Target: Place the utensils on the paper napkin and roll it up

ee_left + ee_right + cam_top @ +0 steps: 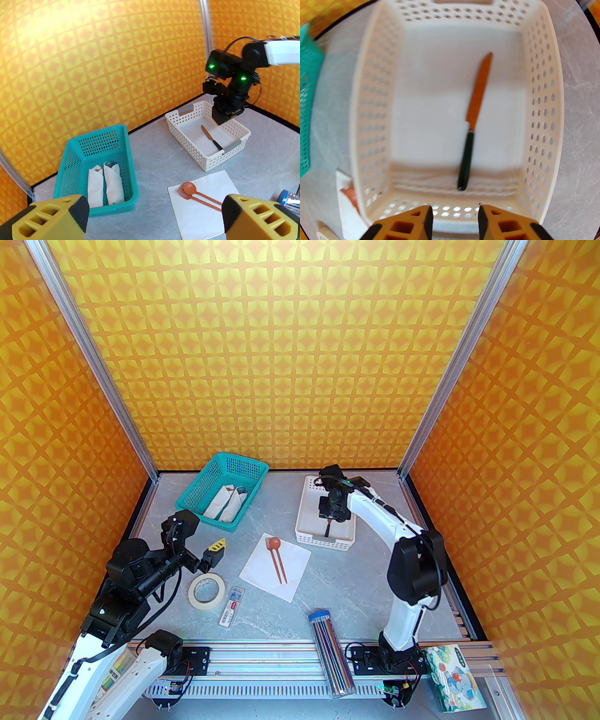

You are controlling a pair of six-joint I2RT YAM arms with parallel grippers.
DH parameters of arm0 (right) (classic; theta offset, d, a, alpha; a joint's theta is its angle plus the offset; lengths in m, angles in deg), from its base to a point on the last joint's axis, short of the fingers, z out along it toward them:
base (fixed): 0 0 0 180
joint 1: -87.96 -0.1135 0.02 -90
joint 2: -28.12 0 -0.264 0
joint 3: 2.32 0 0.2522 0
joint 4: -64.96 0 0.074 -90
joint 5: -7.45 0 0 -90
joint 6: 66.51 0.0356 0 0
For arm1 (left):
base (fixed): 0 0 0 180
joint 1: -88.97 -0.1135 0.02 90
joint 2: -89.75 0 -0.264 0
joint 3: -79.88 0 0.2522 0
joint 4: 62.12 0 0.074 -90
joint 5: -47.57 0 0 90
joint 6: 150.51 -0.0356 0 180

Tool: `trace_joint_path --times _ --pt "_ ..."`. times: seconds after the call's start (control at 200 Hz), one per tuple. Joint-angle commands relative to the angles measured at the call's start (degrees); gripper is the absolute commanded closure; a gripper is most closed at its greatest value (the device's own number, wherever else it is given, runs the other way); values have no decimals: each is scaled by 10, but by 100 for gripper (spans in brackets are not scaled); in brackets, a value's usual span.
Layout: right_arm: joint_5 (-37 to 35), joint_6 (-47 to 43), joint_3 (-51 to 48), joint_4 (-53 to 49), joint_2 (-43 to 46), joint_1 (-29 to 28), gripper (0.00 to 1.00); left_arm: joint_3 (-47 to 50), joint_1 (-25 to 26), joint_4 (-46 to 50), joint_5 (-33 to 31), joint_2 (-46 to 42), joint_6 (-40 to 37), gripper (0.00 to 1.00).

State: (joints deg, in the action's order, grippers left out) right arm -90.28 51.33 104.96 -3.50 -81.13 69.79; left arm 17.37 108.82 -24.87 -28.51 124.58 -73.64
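The white paper napkin (275,566) lies flat mid-table, with the reddish-brown spoon (276,549) and the orange fork (272,555) side by side on it. In the left wrist view the spoon (190,188) and fork (185,194) rest on the napkin (201,220). The dark-handled knife (474,117) lies alone on the floor of the white slotted tray (536,117). My right gripper (455,216) hovers above the knife's handle end, open by a narrow gap with nothing in it. My left gripper (212,554) is wide open left of the napkin, holding nothing.
A teal basket (213,474) at the back left holds white rolled bundles. A masking tape roll (205,590) and a small flat pack (232,605) lie near the left gripper. A clear tube of sticks (330,652) and a cartoon tissue pack (454,676) sit at the near edge.
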Motion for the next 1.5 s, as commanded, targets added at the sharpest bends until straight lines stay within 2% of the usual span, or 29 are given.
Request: trace_joint_path --times 0.0,0.45,0.955,1.495 --pt "16 11 -8 16 -31 12 62 4 -3 3 19 -6 -28 1" --pt "49 13 49 28 -149 28 62 3 -3 17 19 -3 -31 1" --pt "62 14 59 34 -188 37 64 -2 -2 20 19 3 -30 1" --pt "79 21 38 61 -192 39 81 -13 -2 29 19 9 -32 1"
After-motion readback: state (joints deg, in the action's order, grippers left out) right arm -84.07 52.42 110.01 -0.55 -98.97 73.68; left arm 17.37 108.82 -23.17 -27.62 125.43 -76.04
